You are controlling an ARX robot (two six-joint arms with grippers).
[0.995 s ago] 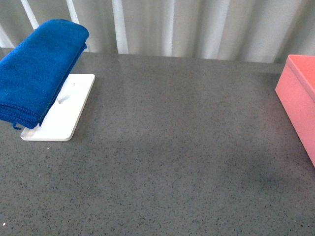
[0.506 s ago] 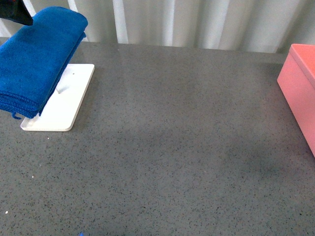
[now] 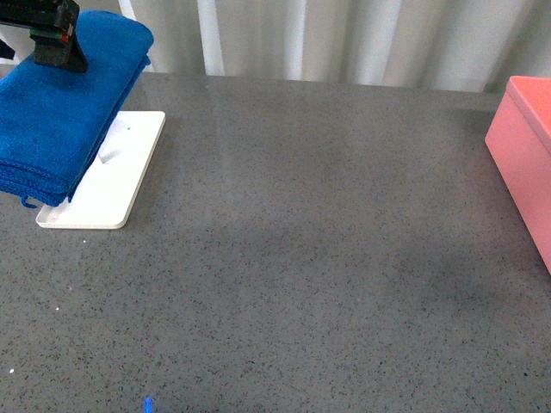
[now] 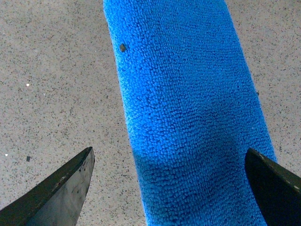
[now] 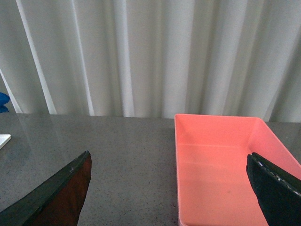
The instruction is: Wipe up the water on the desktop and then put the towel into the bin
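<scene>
Blue towel (image 3: 60, 120), folded into a thick, long pad, at the far left of the desktop (image 3: 301, 258). Lying over the left part of a flat white tray (image 3: 116, 194), high at the far end and sloping down toward the tray's near-left corner. Stitched edges stacked at the near end. A small dark speck on the pile in the left wrist view.

Over the towel's high far end, the left gripper (image 3: 58, 39), dark and cut off by the top-left corner of the front view. From there, hard to say whether touching the cloth or just above it. In the left wrist view, fingers (image 4: 61, 188) spread wide, one on each side of the towel (image 4: 188, 108), cloth between them but not pinched. Shadow across the nearer part of the pile, speckled grey stone on both sides.

Salmon-pink bin (image 3: 521, 163) at the right edge of the desktop, well apart from towel and tray, partly out of frame.

Right gripper (image 5: 168, 154) out of the front view. In the right wrist view, fingers wide apart and holding nothing, raised clear of the tabletop and facing the bin (image 5: 177, 165). Behind everything, a pale pleated curtain (image 3: 344, 39).
</scene>
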